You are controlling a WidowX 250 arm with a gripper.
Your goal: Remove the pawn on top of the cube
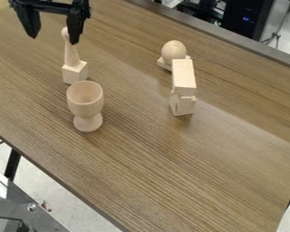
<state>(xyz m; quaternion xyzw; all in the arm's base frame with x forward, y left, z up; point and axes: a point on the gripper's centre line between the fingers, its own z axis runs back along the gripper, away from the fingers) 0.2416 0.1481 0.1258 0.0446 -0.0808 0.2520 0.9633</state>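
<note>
At the upper left, a light wooden pawn point(71, 53) stands upright on a small wooden cube point(75, 72). The black gripper point(53, 38) hangs at the top left, its two fingers spread wide apart and open. Its right finger is beside the pawn's round head and partly overlaps it in the view; whether they touch I cannot tell. Nothing is held between the fingers.
A wooden goblet point(85, 105) stands just in front of the cube. Right of centre are a stack of wooden blocks point(184, 81) and, behind it, a wooden egg shape point(173, 50) on a flat piece. The brown table point(190, 172) has its far edge along the upper right.
</note>
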